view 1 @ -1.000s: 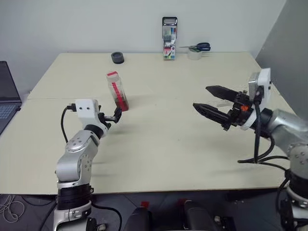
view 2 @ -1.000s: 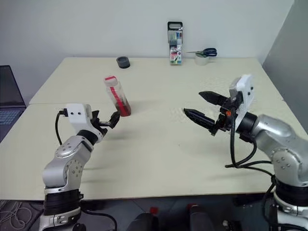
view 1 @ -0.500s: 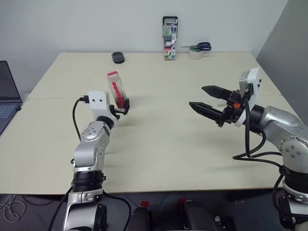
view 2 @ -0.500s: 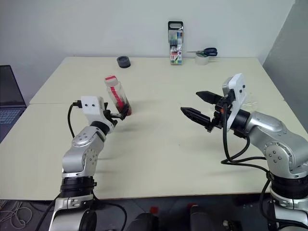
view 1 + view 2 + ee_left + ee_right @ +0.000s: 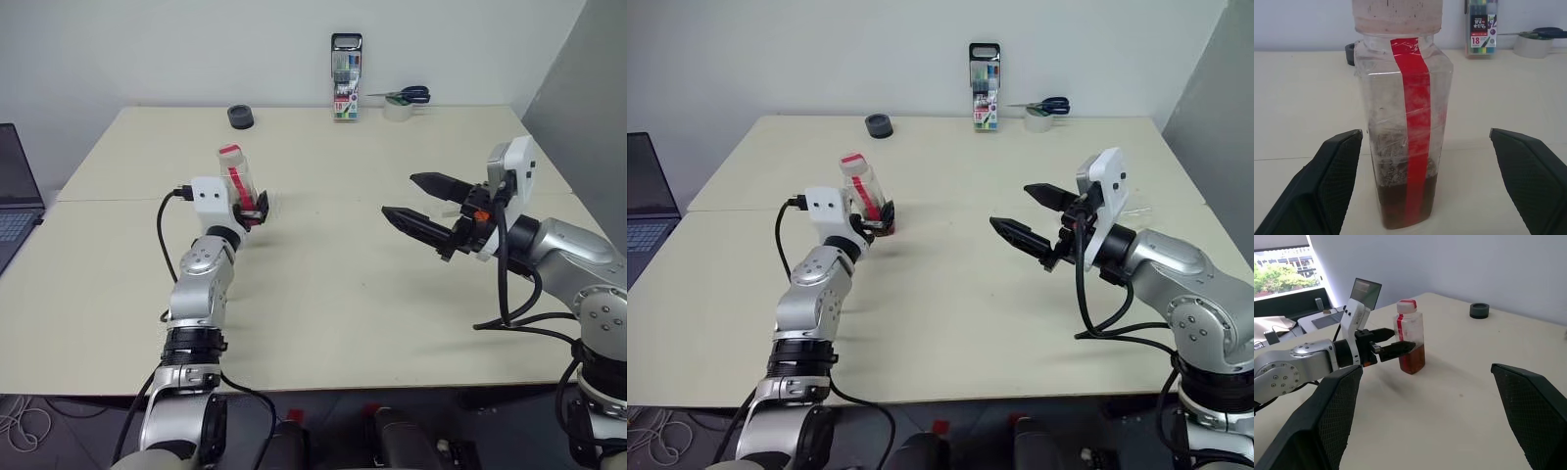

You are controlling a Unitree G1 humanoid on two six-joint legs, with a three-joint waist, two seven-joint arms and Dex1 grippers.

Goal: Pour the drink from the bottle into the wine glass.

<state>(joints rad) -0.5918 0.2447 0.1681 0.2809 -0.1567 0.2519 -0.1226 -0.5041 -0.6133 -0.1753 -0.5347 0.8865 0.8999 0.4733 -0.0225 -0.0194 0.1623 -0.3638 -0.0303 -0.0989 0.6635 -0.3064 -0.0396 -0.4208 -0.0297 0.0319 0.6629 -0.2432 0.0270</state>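
Observation:
The bottle (image 5: 1405, 132) stands upright on the table's left half, clear with a red strip and a red-and-white cap. The reddish-brown drink (image 5: 1393, 205) fills its lower part. My left gripper (image 5: 257, 208) is open and level at the bottle's base, one finger on each side, with a gap between each finger and the bottle. My right gripper (image 5: 398, 195) hangs open over the table's right half, well clear of the bottle (image 5: 1411, 340), and holds nothing. The wine glass is hidden or out of view.
A marker pack (image 5: 345, 78) stands at the table's far edge, beside a tape roll (image 5: 396, 112) with scissors (image 5: 404, 96) on it. A black round object (image 5: 240, 117) lies at the far left. A laptop (image 5: 15, 196) sits beyond the table's left edge.
My left gripper has reached forward from just short of the bottle, so that its fingers now flank the bottle's base. The bottle has not moved. My right gripper stays about where it was.

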